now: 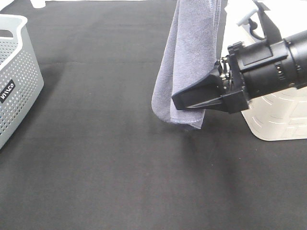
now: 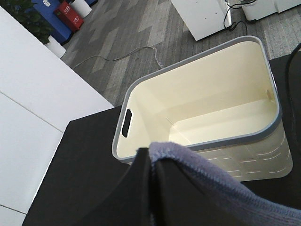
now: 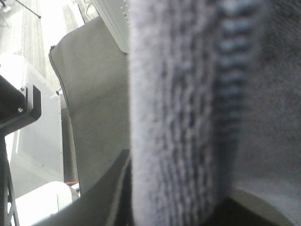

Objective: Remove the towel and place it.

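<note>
The towel (image 1: 189,52), grey-lavender and folded over itself, hangs down from beyond the top edge of the exterior high view, its lower hem just above the black table. My right gripper (image 1: 181,103) reaches in from the right, and its black fingers are pressed together on the towel's lower part. In the right wrist view the towel (image 3: 188,117) fills the space between the fingers (image 3: 108,188). My left gripper (image 2: 153,162) is shut on the stitched top edge of the towel (image 2: 221,188), high above the table and outside the exterior high view.
A cream basket with a grey rim (image 2: 235,139) stands on the table at the right (image 1: 276,120), behind my right arm, and its inside holds nothing. A grey perforated basket (image 1: 14,76) sits at the left edge. Black cloth (image 1: 120,167) covers the table.
</note>
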`<state>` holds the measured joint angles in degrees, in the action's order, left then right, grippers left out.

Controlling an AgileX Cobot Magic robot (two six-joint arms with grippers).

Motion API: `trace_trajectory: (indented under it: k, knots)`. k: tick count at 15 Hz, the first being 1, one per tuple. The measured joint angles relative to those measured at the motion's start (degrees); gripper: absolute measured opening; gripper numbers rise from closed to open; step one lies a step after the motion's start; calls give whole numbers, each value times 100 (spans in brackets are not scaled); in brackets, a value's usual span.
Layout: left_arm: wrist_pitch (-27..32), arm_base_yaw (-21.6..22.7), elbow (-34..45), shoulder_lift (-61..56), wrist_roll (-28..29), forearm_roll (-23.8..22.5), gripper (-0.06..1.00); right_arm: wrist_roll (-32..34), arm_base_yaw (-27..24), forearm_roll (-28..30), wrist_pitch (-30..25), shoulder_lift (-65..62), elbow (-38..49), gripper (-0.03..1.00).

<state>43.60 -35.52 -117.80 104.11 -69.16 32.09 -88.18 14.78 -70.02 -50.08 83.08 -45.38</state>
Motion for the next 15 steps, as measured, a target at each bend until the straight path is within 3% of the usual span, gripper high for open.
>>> trace_trajectory:
  k: [15]
  knots:
    - [0,0,0,11,115,-309,0,1180,0,1163,29,-831,-11,27]
